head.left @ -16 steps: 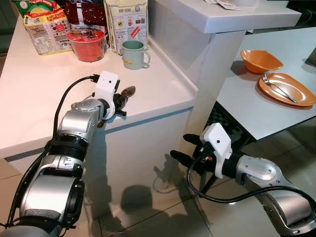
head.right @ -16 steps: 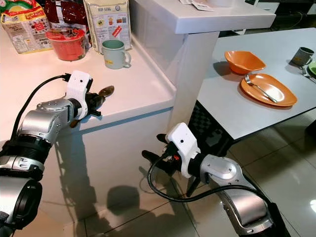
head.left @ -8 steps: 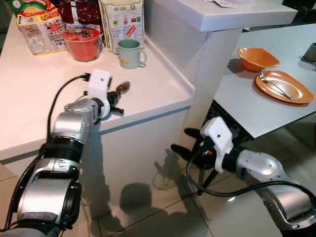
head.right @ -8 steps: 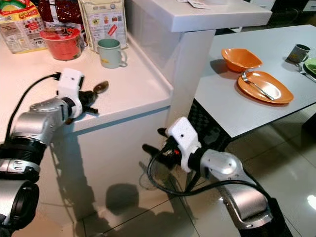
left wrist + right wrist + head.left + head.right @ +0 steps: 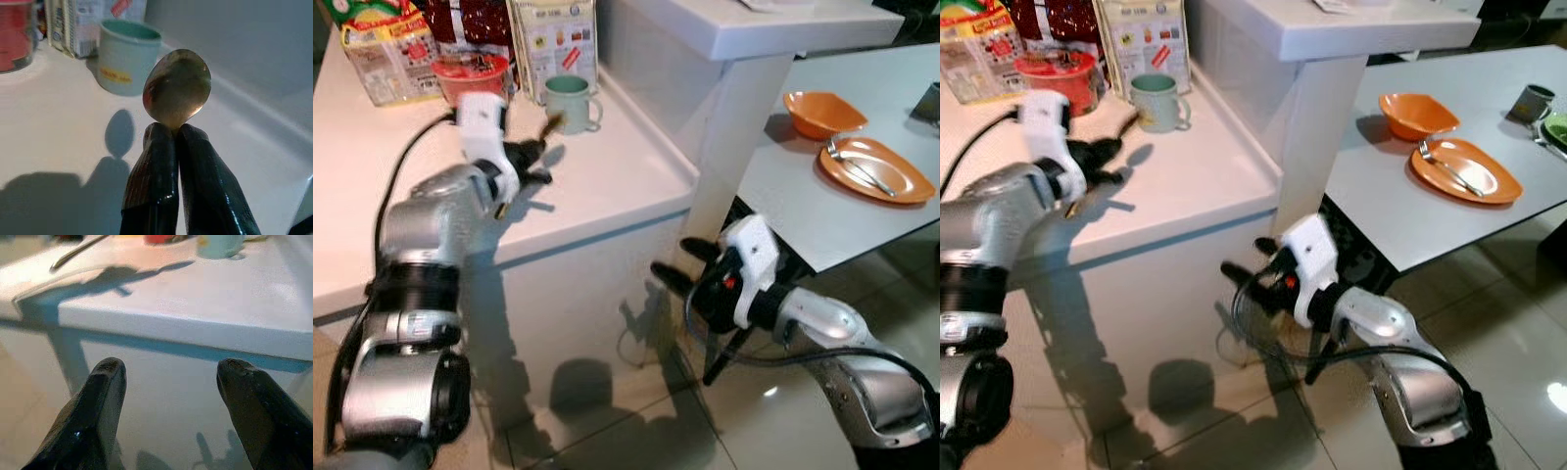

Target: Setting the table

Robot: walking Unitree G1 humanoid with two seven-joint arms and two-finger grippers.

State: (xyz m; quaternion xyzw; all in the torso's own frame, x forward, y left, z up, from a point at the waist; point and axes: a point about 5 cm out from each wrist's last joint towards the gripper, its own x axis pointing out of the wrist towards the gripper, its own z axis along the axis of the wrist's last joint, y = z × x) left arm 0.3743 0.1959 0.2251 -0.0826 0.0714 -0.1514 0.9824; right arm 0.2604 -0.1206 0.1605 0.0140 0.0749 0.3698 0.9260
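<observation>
Shiny spoon (image 5: 177, 89) is pinched in the left gripper (image 5: 171, 134) at upper left, not yet by the orange plate (image 5: 876, 171); right gripper (image 5: 168, 377) hangs open.

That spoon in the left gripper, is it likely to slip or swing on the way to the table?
The spoon looks like smooth metal, so probably stiff and light but slippery. The left gripper pinches it just below the bowl, with the handle trailing behind, so it may pivot if jolted. Move slowly past the green mug.
</observation>
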